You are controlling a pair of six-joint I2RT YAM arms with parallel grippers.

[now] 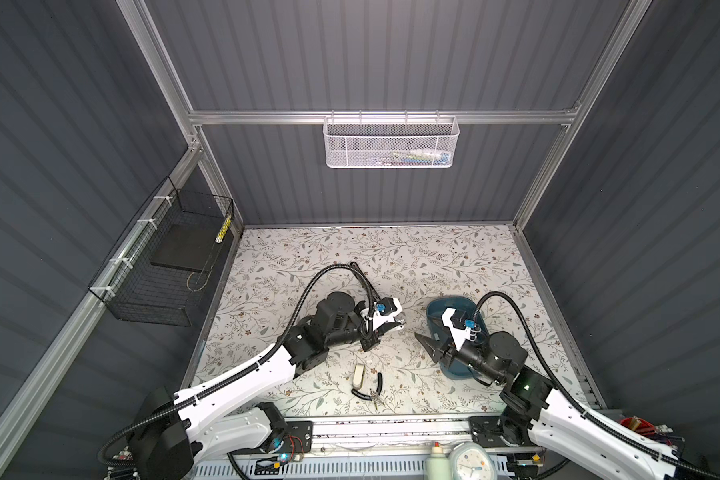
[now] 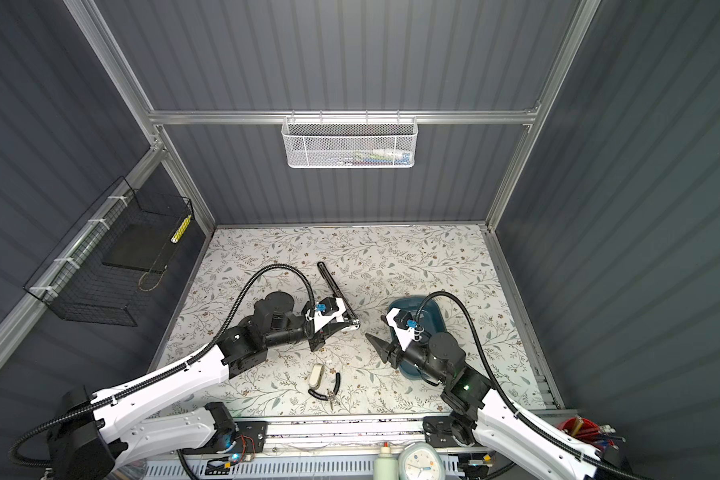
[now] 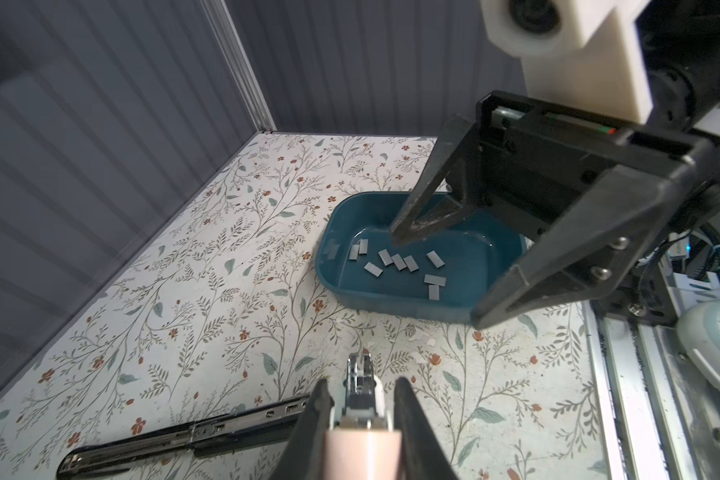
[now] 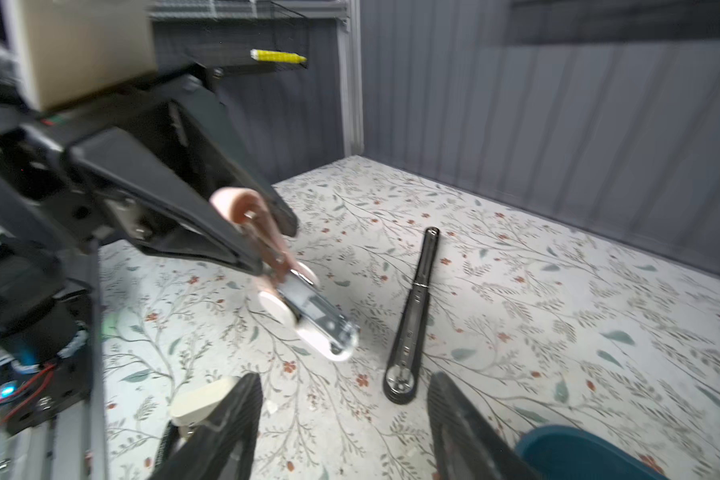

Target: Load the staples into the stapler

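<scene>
My left gripper (image 3: 361, 384) is shut on a small pink-and-white stapler (image 4: 308, 316), held well above the table with its shiny metal channel showing. A long, narrow black stapler (image 1: 362, 278) lies flat on the table beside that gripper. Several short grey staples (image 3: 400, 262) lie loose in a teal tray (image 3: 329, 232). My right gripper (image 4: 345, 378) is open with nothing between its fingers. It hangs over the tray's near-left rim (image 1: 449, 301) and points at the left gripper (image 1: 398, 324). In both top views the right arm hides the staples.
A cream oblong object (image 1: 358, 374) and black-handled pliers (image 1: 371, 388) lie near the front edge. A white mesh basket (image 1: 391, 143) hangs on the back wall and a black wire basket (image 1: 163, 266) on the left wall. A clock (image 1: 472, 461) stands in front.
</scene>
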